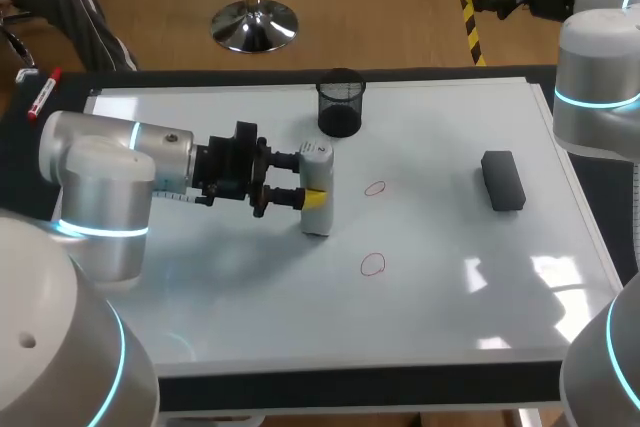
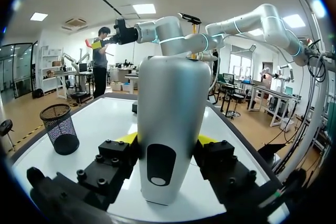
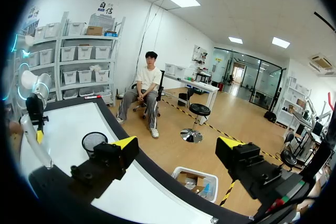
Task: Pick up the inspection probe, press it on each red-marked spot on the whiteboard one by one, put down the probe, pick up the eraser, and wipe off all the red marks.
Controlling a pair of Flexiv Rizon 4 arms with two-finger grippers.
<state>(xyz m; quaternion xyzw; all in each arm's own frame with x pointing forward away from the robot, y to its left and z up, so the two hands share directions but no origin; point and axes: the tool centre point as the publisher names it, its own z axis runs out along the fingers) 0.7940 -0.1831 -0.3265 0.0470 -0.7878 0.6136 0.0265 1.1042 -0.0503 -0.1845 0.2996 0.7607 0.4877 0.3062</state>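
Standing upright at centre-left of the head view, the inspection probe [image 1: 317, 192] is clamped from both sides by the left fingers [image 1: 312, 198]. Both marks lie to its right (upper red mark [image 1: 375, 188] level with its body, lower red mark [image 1: 372, 264] below its base). The right fingers [image 3: 126, 143] gape wide, beyond the whiteboard [image 1: 450, 317] at upper right.

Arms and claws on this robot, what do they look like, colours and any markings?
The left arm and right arm have smooth, rounded silver-white housings with glowing cyan light rings at the joints. The left claw and right claw are blocky black bodies studded with bolts, each with two fingers ending in bright yellow tips.
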